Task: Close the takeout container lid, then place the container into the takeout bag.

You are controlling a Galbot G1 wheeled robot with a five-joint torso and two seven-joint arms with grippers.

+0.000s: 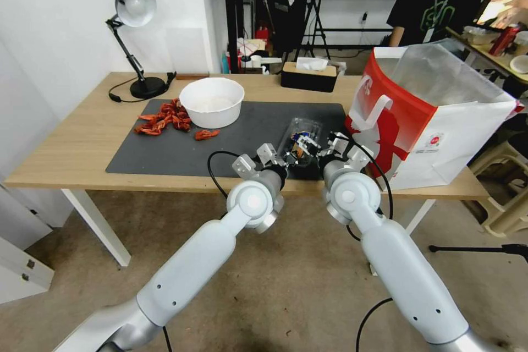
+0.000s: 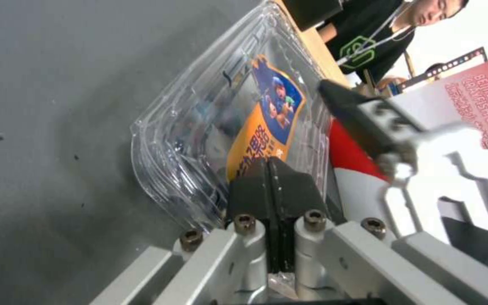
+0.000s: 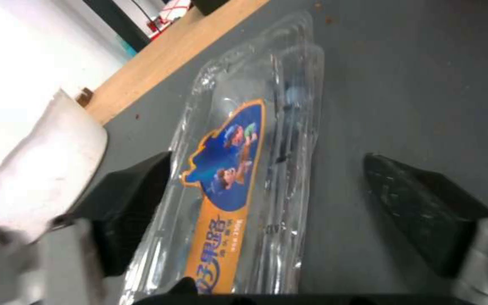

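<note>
Takeout container [image 1: 304,140]: clear clamshell lying on the dark grey mat [image 1: 165,151], near the table's front edge, just beside the takeout bag.
Left gripper [image 2: 269,180]: black pads pressed together against the container's near edge; whether the plastic rim is pinched between them I cannot tell.
Right gripper [image 3: 267,199]: fingers spread wide apart, one on each side of the container, over the labelled top.
Lid [image 3: 244,169]: lies flat over the base, blue-and-orange sticker facing up.
Takeout bag [image 1: 434,121]: red and white, standing upright with its mouth open, silvery lining showing, at the table's right end.
White bowl [image 1: 212,102]: farther back on the mat, well apart from the container.
</note>
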